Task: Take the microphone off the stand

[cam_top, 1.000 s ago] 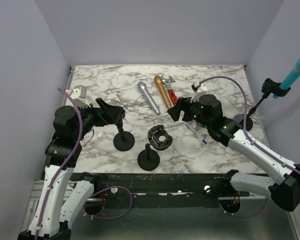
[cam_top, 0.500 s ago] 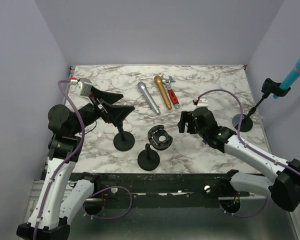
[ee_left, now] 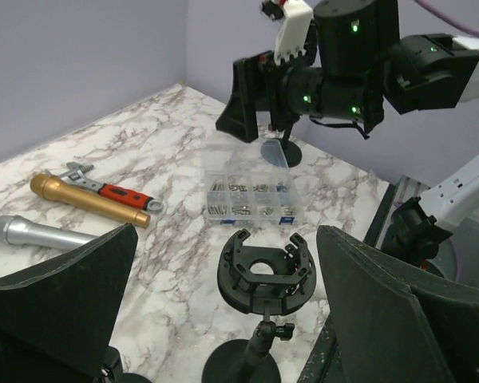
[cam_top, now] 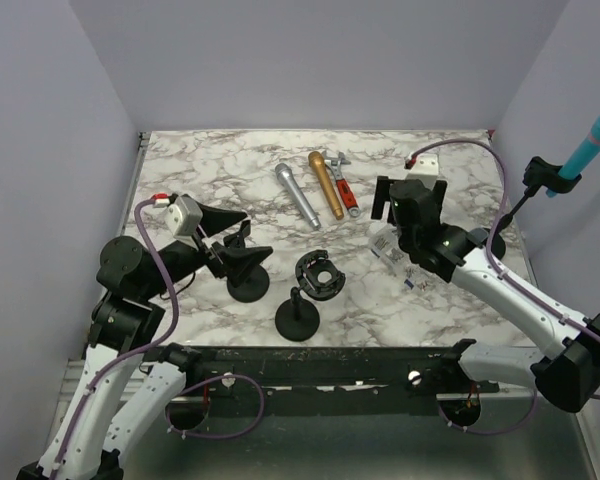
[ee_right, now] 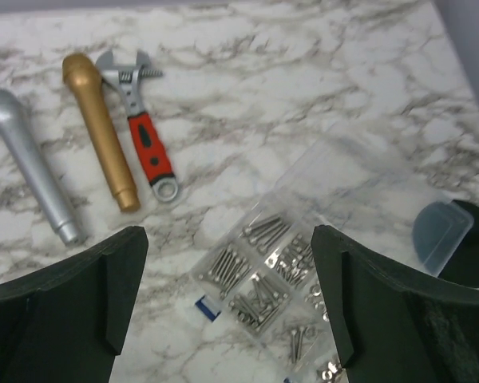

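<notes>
L claw (ee_left: 226,239) is wide open w/ nothing between the jaws. It hangs high over the near-left of the table, facing right. Straight ahead of it is a round black clip (ee_left: 263,267) on top of a short stand. In the top view a 2nd bare stand (cam_top: 248,283) sits right by its fingers.

R claw (ee_right: 227,263) is also spread wide and holds nothing. It tilts down over a clear screw box (ee_right: 263,291) w/ compartments of small metal screws. Further out from it lie a red-handled wrench (ee_right: 144,136), a gold mic (ee_right: 100,132) just beside the wrench, and a silver mic (ee_right: 32,163) left of those. All 3 lie flat on the table.

Teal mic (cam_top: 598,132) sits in the clip of its stand (cam_top: 520,200) at far right, angled up and out past the table's right edge. The stand's round base is on the table near that edge, beside the R arm. Neither claw touches the mic or stand; the R claw is the nearer one.

Writing: there is a blue label on one corner of the box, too small to read.

The table (cam_top: 200,170) is white w/ grey marble veining and has a black rail along the near edge. Plain pale lilac walls (cam_top: 310,60) close in the back and both sides
</notes>
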You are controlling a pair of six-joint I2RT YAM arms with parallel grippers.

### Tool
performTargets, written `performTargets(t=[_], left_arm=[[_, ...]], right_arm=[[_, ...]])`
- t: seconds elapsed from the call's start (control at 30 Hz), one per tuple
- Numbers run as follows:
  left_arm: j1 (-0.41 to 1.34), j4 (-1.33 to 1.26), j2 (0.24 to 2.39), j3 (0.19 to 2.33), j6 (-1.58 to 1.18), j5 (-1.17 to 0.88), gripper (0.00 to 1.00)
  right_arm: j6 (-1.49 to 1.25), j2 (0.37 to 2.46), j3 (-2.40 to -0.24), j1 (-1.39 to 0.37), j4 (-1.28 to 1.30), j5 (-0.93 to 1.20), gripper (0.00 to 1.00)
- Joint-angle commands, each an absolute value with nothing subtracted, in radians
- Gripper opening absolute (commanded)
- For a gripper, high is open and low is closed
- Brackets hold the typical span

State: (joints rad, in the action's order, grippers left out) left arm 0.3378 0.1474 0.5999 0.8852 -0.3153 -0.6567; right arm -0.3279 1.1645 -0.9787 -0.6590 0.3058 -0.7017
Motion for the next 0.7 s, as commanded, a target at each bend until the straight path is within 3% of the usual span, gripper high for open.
performTargets(t=[0.0, 0.17, 0.67], left_arm=[[0.375, 0.231, 0.546, 0.915, -0.206, -0.525, 0.99], [0.411, 0.239, 0.520, 0.913, -0.193, -0.499, 0.98], [0.460, 0.248, 0.513, 0.912, -0.184, -0.482, 0.99]], right_arm=[[-0.131, 1.211, -1.117, -0.648, 0.212, -0.950, 0.94], [0.048, 1.225, -1.168, -0.555, -0.032, -1.041, 0.98], [0.216, 1.215, -1.187, -0.122, -0.336, -1.121, 0.98]])
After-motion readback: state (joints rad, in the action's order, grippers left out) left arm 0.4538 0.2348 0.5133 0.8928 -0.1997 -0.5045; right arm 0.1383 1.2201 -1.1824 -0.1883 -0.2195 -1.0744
